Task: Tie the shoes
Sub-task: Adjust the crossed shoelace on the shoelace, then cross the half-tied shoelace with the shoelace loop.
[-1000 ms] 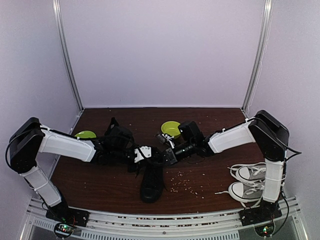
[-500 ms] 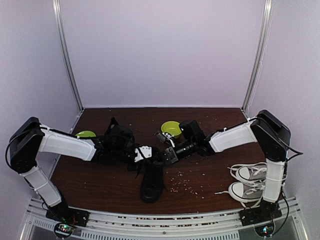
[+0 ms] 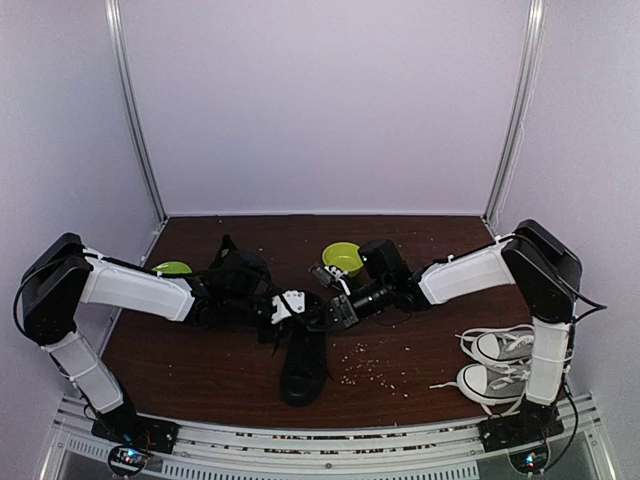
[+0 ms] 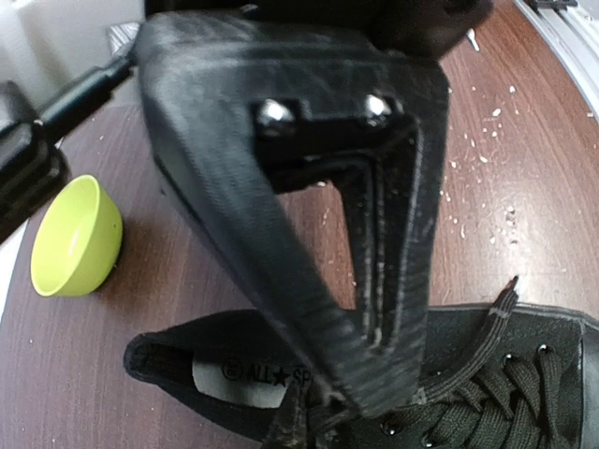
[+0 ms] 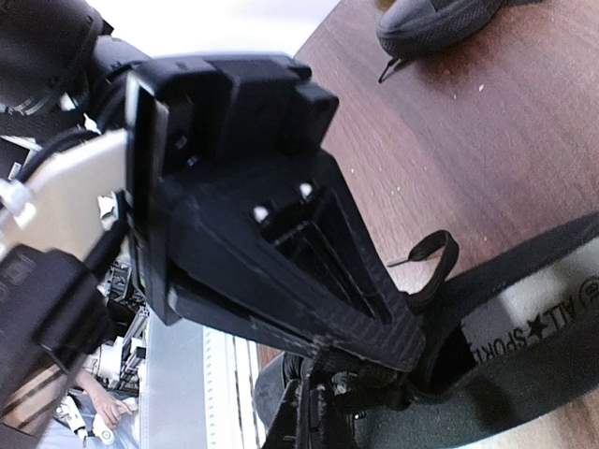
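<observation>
Black sneaker (image 3: 303,368) midway along the table's (image 3: 190,375) near edge; second black sneaker (image 3: 233,268) toward the left edge. Left gripper (image 4: 363,398) and right gripper (image 5: 398,355) are pinched together at its laces (image 4: 487,412), actual grasp unclear. Draw your 2 strands apart evenly, at low tension.

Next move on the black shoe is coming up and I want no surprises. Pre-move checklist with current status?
1. The left gripper is shut: ok.
2. The right gripper is shut: ok.
3. Both are over the centre black shoe: ok.
4. A lace is really pinched in either one: cannot tell. A lace loop sticks out beside the right fingertips.
5. The white-laced sneakers are out of the way: ok, they sit by the right arm's base.
6. The green bowl is apart from the right arm: cannot tell, it looks close in the top view.
</observation>
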